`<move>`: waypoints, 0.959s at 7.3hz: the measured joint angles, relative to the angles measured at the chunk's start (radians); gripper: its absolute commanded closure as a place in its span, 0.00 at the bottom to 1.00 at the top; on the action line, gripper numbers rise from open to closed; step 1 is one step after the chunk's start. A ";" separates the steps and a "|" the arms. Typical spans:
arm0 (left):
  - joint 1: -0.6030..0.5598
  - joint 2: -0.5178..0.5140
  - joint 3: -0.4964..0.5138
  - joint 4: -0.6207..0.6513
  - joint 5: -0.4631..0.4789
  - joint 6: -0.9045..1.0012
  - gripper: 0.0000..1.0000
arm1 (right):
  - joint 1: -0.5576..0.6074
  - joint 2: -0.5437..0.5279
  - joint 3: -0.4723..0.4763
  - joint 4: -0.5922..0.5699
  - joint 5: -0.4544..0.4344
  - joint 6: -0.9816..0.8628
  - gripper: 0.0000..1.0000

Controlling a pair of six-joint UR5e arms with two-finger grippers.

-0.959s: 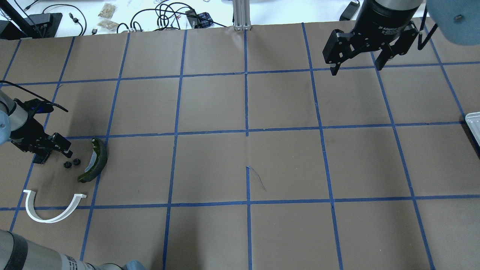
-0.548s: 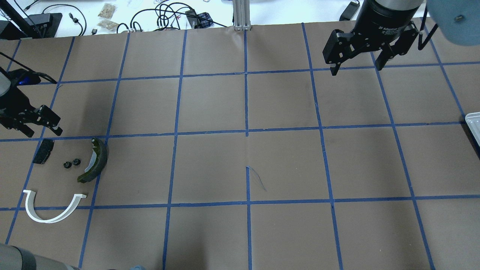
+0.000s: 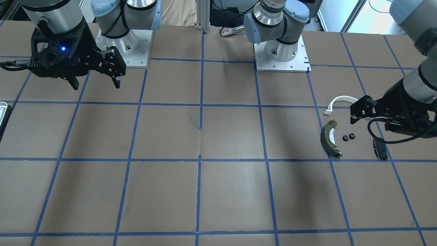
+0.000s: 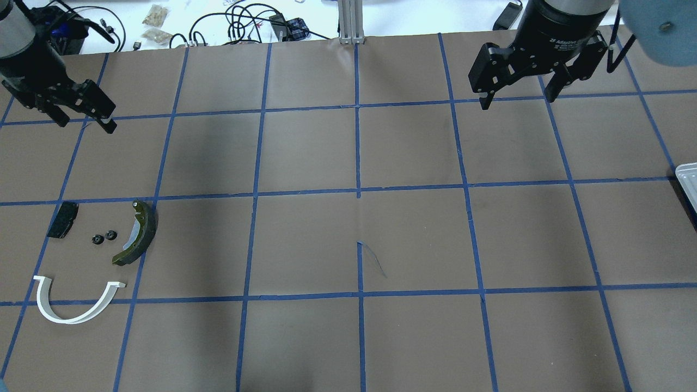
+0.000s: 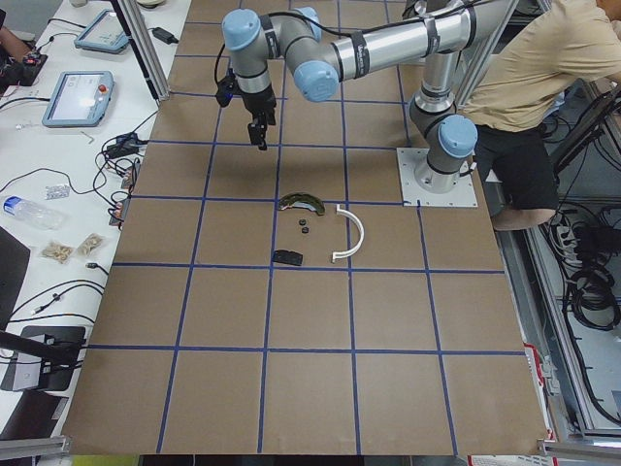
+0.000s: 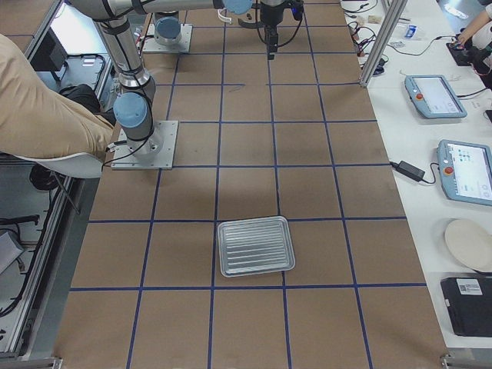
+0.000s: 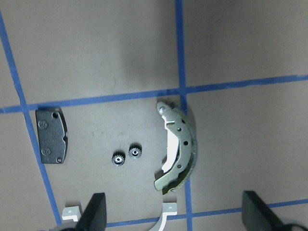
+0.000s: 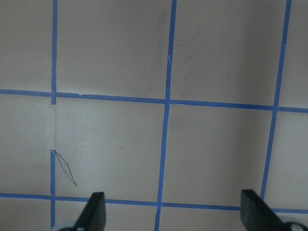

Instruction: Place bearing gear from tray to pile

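brown taped table (image 4: 414,239) carries tray (image 6: 256,246), brake shoe (image 4: 145,233), white arch (image 4: 69,319), pad (image 4: 62,220), two gears (image 7: 135,152).

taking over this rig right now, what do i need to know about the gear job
Left gripper: open, empty, raised above the table near the parts.
Right gripper: open, empty, over bare table.
Two small black toothed gears lie between the flat black brake pad and the olive-green curved brake shoe, touching neither.
Silvery ribbed metal tray: looks empty.
Done: both gears sit with pad and shoe. Left: apparently nothing to move.
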 measured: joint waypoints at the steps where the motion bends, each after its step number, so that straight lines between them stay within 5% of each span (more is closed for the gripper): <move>1: -0.061 0.018 0.004 -0.003 -0.008 -0.091 0.00 | 0.000 0.000 0.000 0.000 0.000 0.000 0.00; 7: -0.304 0.082 -0.017 -0.018 -0.042 -0.268 0.00 | 0.000 -0.001 0.011 -0.005 0.028 0.002 0.00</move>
